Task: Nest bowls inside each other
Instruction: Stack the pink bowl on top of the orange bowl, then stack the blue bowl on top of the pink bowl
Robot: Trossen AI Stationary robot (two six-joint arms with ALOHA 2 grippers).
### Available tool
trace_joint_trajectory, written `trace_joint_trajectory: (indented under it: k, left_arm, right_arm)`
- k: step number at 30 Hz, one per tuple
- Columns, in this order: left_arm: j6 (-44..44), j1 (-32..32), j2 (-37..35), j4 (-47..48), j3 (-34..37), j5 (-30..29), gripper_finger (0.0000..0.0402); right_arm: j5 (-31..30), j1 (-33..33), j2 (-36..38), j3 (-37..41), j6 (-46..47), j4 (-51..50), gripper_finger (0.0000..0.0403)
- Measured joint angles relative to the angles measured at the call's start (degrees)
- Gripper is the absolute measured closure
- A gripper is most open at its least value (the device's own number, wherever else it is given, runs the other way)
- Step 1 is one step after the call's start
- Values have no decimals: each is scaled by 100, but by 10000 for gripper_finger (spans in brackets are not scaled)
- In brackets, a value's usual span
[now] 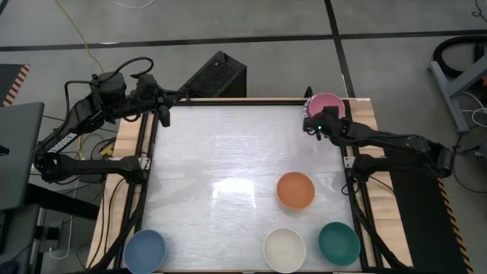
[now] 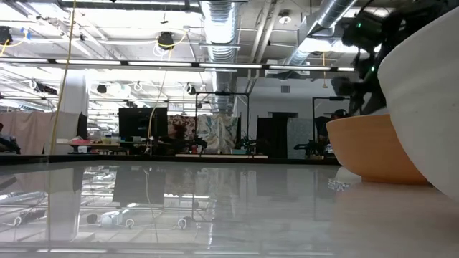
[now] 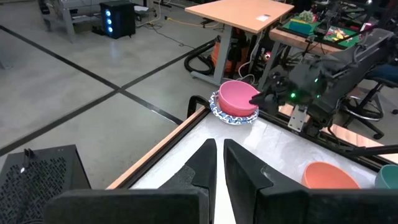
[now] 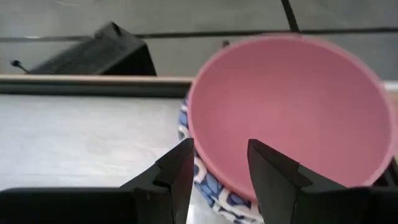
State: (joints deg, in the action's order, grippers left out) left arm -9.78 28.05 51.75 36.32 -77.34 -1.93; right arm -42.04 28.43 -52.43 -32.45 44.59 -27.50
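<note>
Hovering at the table's far right corner, the right gripper (image 1: 310, 124) is holding its two dark fingers (image 4: 176, 171) parted, straddling the near rim of the round pink bowl (image 1: 328, 106); whether they are touching the rim cannot be told. The pink bowl is sitting nested inside a white bowl with a blue patterned rim (image 3: 219, 113), whose edge is peeking out beneath it in both wrist views; how many bowls are stacked below cannot be told.

The left gripper (image 1: 163, 116) is waiting at the far left corner of the pale table (image 1: 221, 160), its fingers (image 3: 208, 163) pressed nearly together and gripping nothing.

Four plain bowls are lying loose on the table. The round orange bowl (image 1: 295, 190) is sitting right of centre, well apart from the stack. Along the near edge, the round blue bowl (image 1: 144, 250) is resting at the left corner, while the round cream bowl (image 1: 284, 249) and the round teal bowl (image 1: 338, 243) are sitting just beside each other toward the right.
</note>
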Motion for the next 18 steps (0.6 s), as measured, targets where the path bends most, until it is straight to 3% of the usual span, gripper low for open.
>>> trace_joint_trajectory:
  k: [6, 18]
  left_arm:
    - [-68, 0, 0, 13, 0, 1, 384]
    - [-197, 0, 0, 39, 0, 81, 384]
  right_arm:
    - [430, -70, 677, -379, -552, -103, 232]
    - [3407, -240, 1389, -537, -42, -520, 232]
